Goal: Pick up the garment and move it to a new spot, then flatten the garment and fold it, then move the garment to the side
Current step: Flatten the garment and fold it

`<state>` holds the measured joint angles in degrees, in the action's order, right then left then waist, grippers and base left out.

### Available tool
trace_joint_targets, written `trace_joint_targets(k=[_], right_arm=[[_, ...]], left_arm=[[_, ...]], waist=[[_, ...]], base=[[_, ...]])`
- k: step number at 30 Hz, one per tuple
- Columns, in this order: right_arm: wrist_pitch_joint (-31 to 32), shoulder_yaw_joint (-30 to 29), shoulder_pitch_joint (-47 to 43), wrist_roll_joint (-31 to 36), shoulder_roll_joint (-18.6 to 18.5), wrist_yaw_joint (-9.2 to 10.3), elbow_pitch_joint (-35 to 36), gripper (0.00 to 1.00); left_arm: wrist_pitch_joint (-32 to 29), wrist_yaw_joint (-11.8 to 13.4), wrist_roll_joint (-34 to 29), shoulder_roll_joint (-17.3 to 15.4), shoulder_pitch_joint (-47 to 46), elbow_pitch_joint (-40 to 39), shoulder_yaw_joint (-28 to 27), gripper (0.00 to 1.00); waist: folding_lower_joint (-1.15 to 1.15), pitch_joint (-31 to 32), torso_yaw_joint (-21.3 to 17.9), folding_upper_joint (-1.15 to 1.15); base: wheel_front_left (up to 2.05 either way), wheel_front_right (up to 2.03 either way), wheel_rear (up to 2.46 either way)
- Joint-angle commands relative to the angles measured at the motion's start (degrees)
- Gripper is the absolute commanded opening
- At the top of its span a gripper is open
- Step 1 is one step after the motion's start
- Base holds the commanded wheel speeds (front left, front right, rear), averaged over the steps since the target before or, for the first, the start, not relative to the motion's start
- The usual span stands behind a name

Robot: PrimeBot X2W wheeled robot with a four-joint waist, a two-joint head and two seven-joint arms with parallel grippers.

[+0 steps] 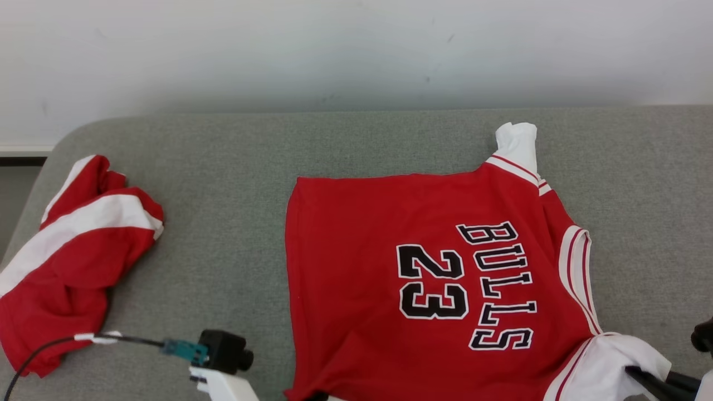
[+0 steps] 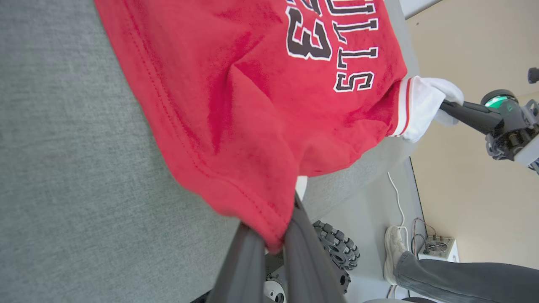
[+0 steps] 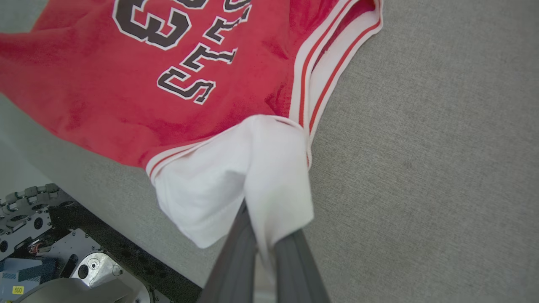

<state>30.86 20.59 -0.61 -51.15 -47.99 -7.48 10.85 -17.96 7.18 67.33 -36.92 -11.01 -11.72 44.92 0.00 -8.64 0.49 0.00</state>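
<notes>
At the near edge of the grey pad [image 1: 223,223], the left gripper [image 2: 273,235] had its two dark fingers pressed together on the red hem corner of the jersey [image 1: 356,267]. The right gripper [image 3: 265,237] pinched the near white sleeve [image 3: 210,189] in the same way. The jersey lay chest up and mostly flat on the right half of the pad, with its collar end toward the robot's right.

The left wrist view showed the hem corner hanging just past the pad's edge. Below it on the floor were a black knobby wheel [image 2: 337,248], a person's pale shoe [image 2: 393,248] and grey trouser leg [image 2: 463,273], and a small box [image 2: 438,247] with cables. The same view caught the right gripper across the way, clamped on the sleeve. The right wrist view showed part of the robot's base, with a yellow label [image 3: 17,289] reading "600". The head view showed the left arm's camera [image 1: 223,352] at the bottom, a crumpled red-and-white garment [image 1: 72,250] on the pad's left end, well apart from the jersey, and a pale wall [image 1: 356,50] behind.

The jersey's chest read "BULLS" over "23" in black letters edged in white, turned sideways in the head view.

There were two garments, two grippers and two white sleeves, the far one [image 1: 518,145] folded up at the back edge. There was one shoe.
</notes>
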Motion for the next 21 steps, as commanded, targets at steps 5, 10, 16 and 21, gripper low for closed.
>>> trace_joint_targets(k=[5,10,16,21], right_arm=[[6.3,-1.1,5.4,-3.2,-0.7,-0.01,0.5,0.00],[10.6,-1.7,10.9,-3.8,0.5,-0.01,-0.3,0.00],[12.5,-1.3,17.0,-2.3,2.5,0.00,-2.9,0.00],[11.5,-0.8,20.5,-0.5,4.8,-0.01,-5.3,0.40]], left_arm=[[-6.6,2.2,5.8,-0.7,-5.7,-0.5,-3.0,0.00],[-12.0,3.9,8.7,-0.4,-11.3,1.2,-4.4,0.00],[-15.7,4.2,8.6,0.7,-17.0,5.0,-4.2,0.00],[-15.8,4.3,7.3,2.2,-20.2,8.9,-4.1,0.31]], waist=[[0.00,-2.7,1.1,0.00],[0.00,-5.1,1.4,0.00],[0.00,-7.5,1.3,0.00],[0.00,-8.5,0.9,0.00]], base=[[0.00,0.00,0.00],[0.00,0.00,0.00],[0.00,0.00,0.00],[0.00,0.00,0.00]])
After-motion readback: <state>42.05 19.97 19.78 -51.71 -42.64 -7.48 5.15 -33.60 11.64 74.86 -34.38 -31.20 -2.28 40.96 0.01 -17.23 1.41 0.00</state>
